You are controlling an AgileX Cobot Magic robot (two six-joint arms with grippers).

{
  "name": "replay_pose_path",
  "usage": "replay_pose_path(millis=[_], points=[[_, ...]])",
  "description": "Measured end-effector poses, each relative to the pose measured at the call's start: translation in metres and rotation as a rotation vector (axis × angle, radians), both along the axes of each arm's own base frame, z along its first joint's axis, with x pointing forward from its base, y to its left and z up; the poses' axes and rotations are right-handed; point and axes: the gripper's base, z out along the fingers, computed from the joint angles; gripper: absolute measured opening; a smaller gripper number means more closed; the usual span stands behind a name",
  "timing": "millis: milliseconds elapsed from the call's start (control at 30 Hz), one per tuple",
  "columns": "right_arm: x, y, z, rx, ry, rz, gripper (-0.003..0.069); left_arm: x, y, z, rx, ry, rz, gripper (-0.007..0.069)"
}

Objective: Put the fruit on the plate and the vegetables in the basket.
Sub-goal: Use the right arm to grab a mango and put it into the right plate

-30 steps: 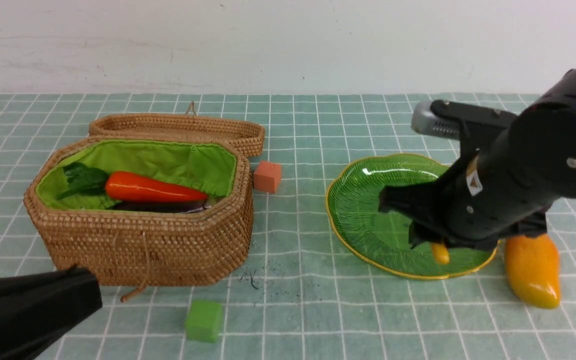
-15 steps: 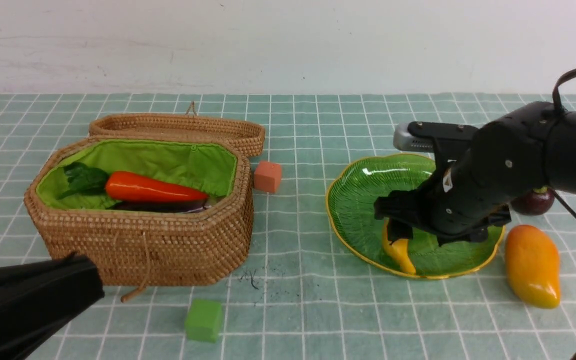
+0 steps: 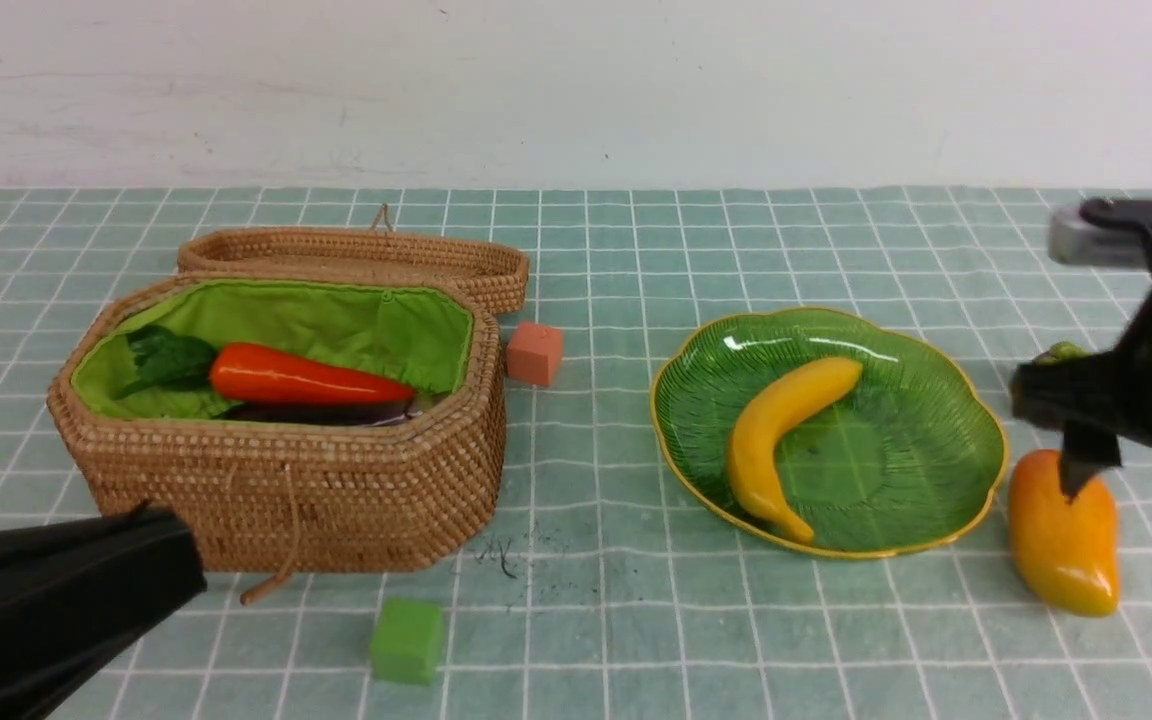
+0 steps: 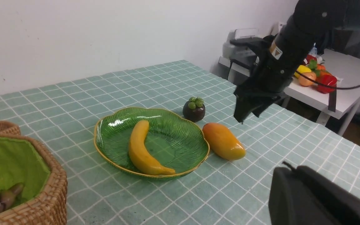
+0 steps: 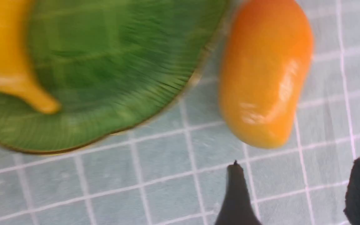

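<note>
A green checked tablecloth [image 3: 596, 600] held a woven basket [image 3: 286, 490] on the robot's left and a glossy green plate [image 3: 896, 470] on its right. The banana [image 3: 781, 440] lay on the plate. The mango [image 3: 1064, 540] rested on the cloth just beside the plate's rim, and the mangosteen [image 4: 194, 109] sat on the cloth near the plate's far edge. Inside the basket lay an orange-red vegetable [image 3: 306, 380] with an eggplant [image 3: 321, 412] under it; no bumpy green pod could be seen. The right gripper [image 3: 1126, 488] hung above the mango, jaws spread and empty. The left gripper [image 3: 56, 600] showed only as a dark shape, its jaws shut and empty. One fruit appeared placed, two remained, and the vegetables seemed mostly sorted.
</note>
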Motion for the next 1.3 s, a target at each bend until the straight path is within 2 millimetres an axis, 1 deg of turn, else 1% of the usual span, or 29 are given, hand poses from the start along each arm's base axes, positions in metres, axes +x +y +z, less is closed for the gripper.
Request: replay_pose_path(millis=[33,100,133,167,200,300,400,533,633,700,767,800,833,900,1000,1100,1133,1167,1233,1267,1300], points=[[0.0,-0.003,-0.003,0.015,0.0,-0.013,0.0448,0.0,0.0,0.0,0.001,-0.001,0.0,-0.0005],[0.002,-0.013,-0.018,0.063,-0.004,-0.038,0.0459,0.0,0.0,0.0,0.004,-0.004,0.002,-0.0004],[0.006,-0.019,-0.027,0.106,-0.03,-0.066,0.0485,0.0,0.0,0.0,0.009,-0.01,0.004,-0.0003],[0.006,-0.02,-0.028,0.106,-0.029,-0.07,0.0485,0.0,0.0,0.0,0.01,-0.011,0.004,-0.0003],[0.011,-0.026,-0.031,0.123,-0.057,-0.091,0.052,0.0,0.0,0.0,0.014,-0.017,0.006,-0.0002],[0.019,-0.035,-0.039,0.121,-0.085,-0.111,0.0584,0.001,0.001,0.0,0.018,-0.021,0.007,-0.0002],[0.025,-0.037,-0.053,0.111,-0.052,-0.104,0.0608,0.001,0.001,0.0,0.021,-0.019,0.008,-0.0002],[0.035,-0.037,-0.074,0.112,-0.03,-0.103,0.0608,0.001,0.001,0.0,0.022,-0.018,0.009,-0.0002],[0.041,-0.038,-0.091,0.108,-0.012,-0.099,0.0594,0.001,0.001,-0.001,0.028,-0.013,0.01,-0.0002],[0.043,-0.038,-0.099,0.102,0.005,-0.084,0.0576,0.001,0.001,-0.001,0.028,-0.013,0.01,-0.0001],[0.044,-0.038,-0.105,0.096,0.021,-0.065,0.0542,0.001,0.001,-0.001,0.028,-0.013,0.01,-0.0001],[0.044,-0.038,-0.105,0.095,0.021,-0.063,0.0538,0.001,0.001,-0.001,0.028,-0.013,0.01,-0.0001],[0.044,-0.038,-0.105,0.091,0.02,-0.05,0.0516,0.001,0.001,-0.001,0.028,-0.013,0.01,0.0001],[0.043,-0.038,-0.104,0.081,0.022,-0.021,0.0516,0.001,0.001,-0.001,0.028,-0.013,0.01,0.0004],[0.04,-0.038,-0.096,0.071,0.034,-0.002,0.0516,0.001,0.001,-0.001,0.029,-0.012,0.011,0.0006],[0.033,-0.037,-0.065,0.078,0.028,-0.008,0.0516,0.001,0.001,-0.001,0.029,-0.012,0.011,0.0008],[0.029,-0.032,-0.049,0.092,-0.011,-0.007,0.0516,0.001,0.001,-0.001,0.03,-0.013,0.011,0.0008],[0.027,-0.025,-0.038,0.113,-0.048,0.0,0.0516,0.001,0.001,-0.001,0.03,-0.013,0.011,0.0009],[0.026,-0.006,-0.024,0.166,-0.118,0.025,0.0516,0.001,0.001,-0.001,0.029,-0.013,0.011,0.0011],[0.027,0.006,-0.021,0.196,-0.155,0.043,0.0516,0.001,0.001,-0.001,0.029,-0.014,0.011,0.0011],[0.028,0.008,-0.02,0.202,-0.163,0.045,0.0516,0.001,0.001,-0.001,0.029,-0.014,0.011,0.0011]])
